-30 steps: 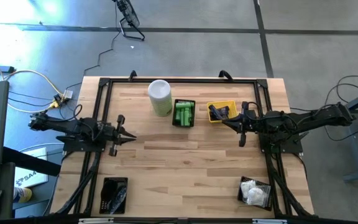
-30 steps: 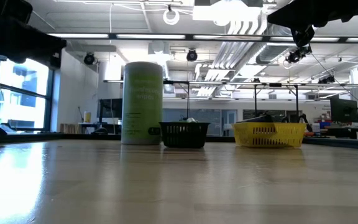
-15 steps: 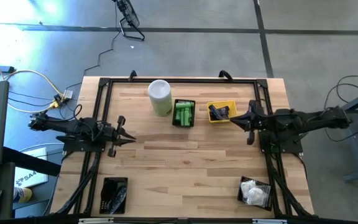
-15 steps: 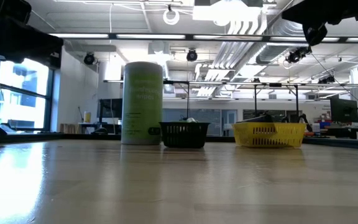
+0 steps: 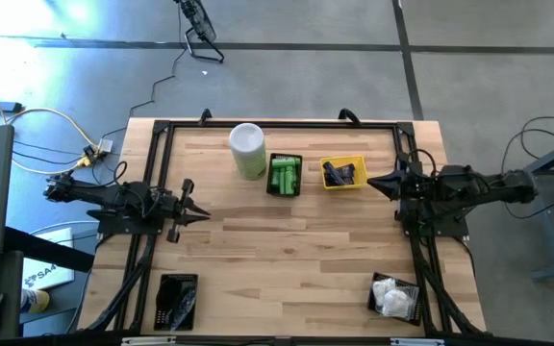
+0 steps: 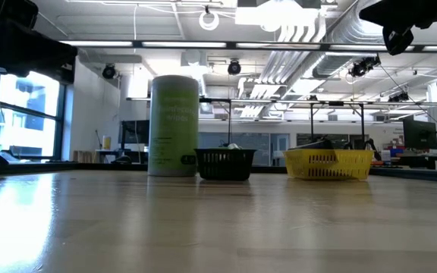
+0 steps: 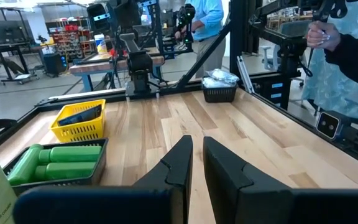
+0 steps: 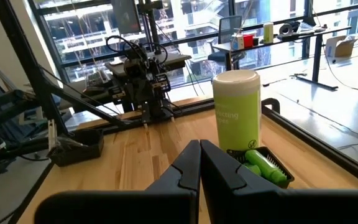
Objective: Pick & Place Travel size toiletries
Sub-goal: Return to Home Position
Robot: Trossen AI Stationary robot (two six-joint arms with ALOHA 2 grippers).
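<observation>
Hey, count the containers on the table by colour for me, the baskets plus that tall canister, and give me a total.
black baskets: 3
yellow basket: 1
white-and-green canister: 1
Total: 5

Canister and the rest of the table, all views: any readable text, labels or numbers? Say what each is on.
Canister: white lettering on its green band, too blurred to read.
White sheet on the floor beside the table: looks like "SA", rest cut off.
Green bottles: no text legible.
No numbers or signs readable elsewhere.
</observation>
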